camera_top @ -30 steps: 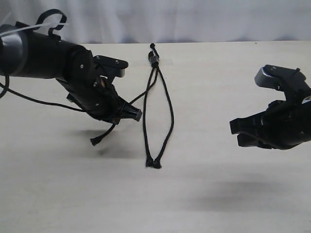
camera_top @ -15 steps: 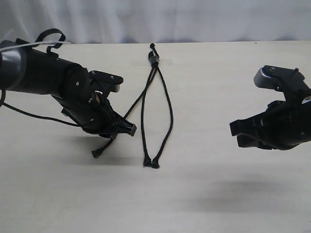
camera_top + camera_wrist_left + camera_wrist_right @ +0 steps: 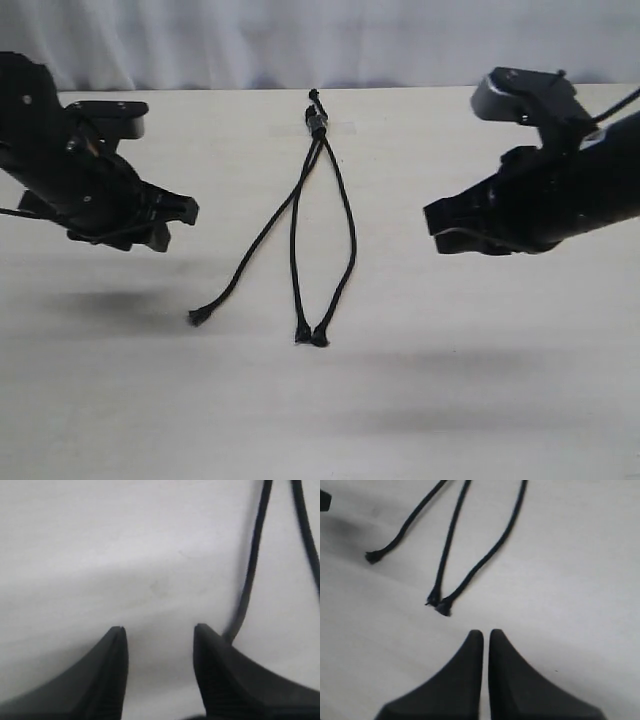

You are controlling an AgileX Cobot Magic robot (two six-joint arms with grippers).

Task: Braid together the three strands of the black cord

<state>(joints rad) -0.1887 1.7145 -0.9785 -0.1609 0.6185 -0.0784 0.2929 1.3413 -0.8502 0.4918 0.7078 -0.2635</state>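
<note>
Exterior view: a thin black cord (image 3: 318, 180) lies on a pale table (image 3: 480, 400), near the middle. Its bound knot (image 3: 318, 122) sits toward the far edge, and the three strands (image 3: 296, 240) fan out from it toward the near side. The left-hand strand angles away on its own and ends in a frayed tip (image 3: 197, 317). The other two bow apart, then meet again with their tips touching or almost touching. The left gripper (image 3: 175, 222) hangs above the table, well apart from the cord on its left, casting a soft shadow below. The right gripper (image 3: 433, 230) hangs well apart from the cord on its right. Neither one touches a strand.

Left wrist view: the left gripper (image 3: 159, 630) has its two dark fingers (image 3: 112, 680) spread apart, with only bare table between them. It holds nothing. Two strands run across the table beyond it. One of them disappears behind a fingertip; whether it touches cannot be told.

Right wrist view: the right gripper (image 3: 485, 635) has its fingers (image 3: 465, 680) pressed nearly together, with only a thin slit between them and nothing in it. All three strand ends lie on the table beyond the fingertips, the paired tips nearest but apart from the gripper.
</note>
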